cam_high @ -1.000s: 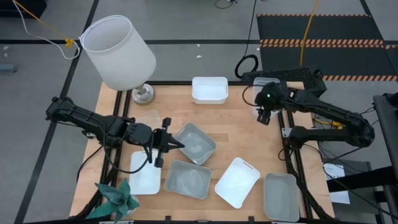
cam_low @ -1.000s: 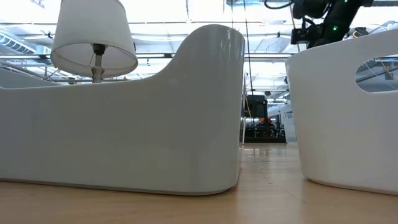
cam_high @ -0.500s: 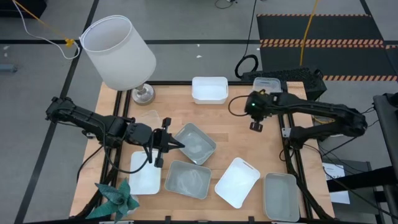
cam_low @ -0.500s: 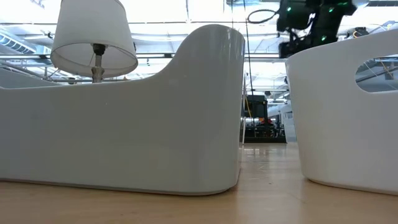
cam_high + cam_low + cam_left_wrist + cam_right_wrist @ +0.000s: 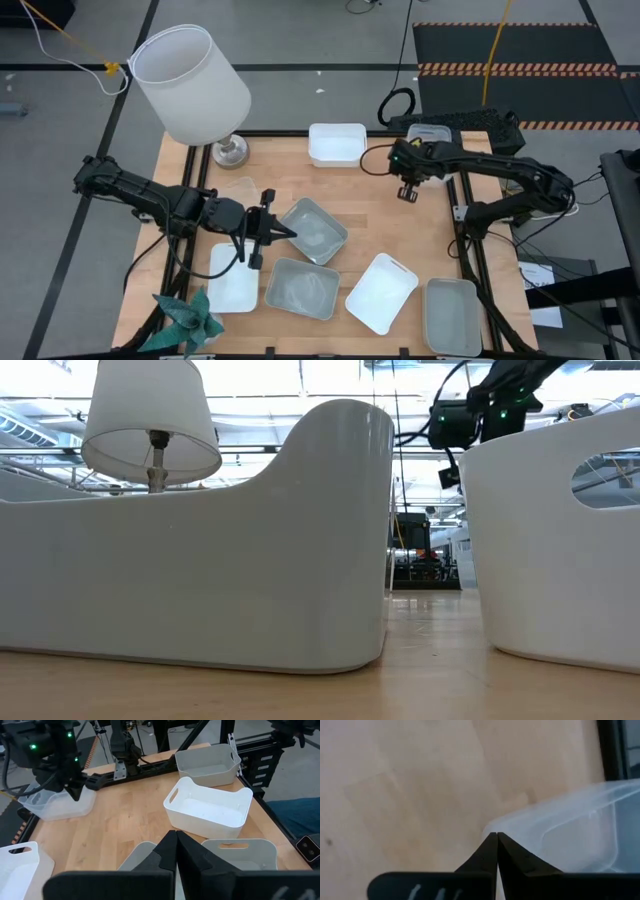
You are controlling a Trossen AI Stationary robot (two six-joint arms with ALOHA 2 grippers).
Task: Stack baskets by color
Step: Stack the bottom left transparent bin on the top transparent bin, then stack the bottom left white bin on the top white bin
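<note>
Several baskets lie on the wooden table: a white one (image 5: 337, 143) at the far edge, grey-green ones (image 5: 313, 229) (image 5: 302, 287) (image 5: 452, 315), white ones (image 5: 381, 292) (image 5: 233, 277), and a clear one (image 5: 55, 802) at the far right, partly under my right arm. My right gripper (image 5: 404, 194) is shut and points steeply down at that clear basket's corner (image 5: 520, 822). My left gripper (image 5: 289, 232) is shut and empty above the grey-green basket at mid-table. My right gripper's shut fingertips (image 5: 496, 840) stand at the clear basket's rounded corner, coming from above. Whether they touch it I cannot tell, and nothing is between them.
A big white lamp (image 5: 190, 85) stands at the far left corner. A teal plant stands at the near left corner. Another clear basket (image 5: 240, 187) sits beside my left arm. Bare wood (image 5: 380, 225) shows at mid-table.
My right gripper has come down and toward the table's left edge, tipping more steeply downward, and it has shut. It now stands at the clear basket's corner. No basket has moved.
</note>
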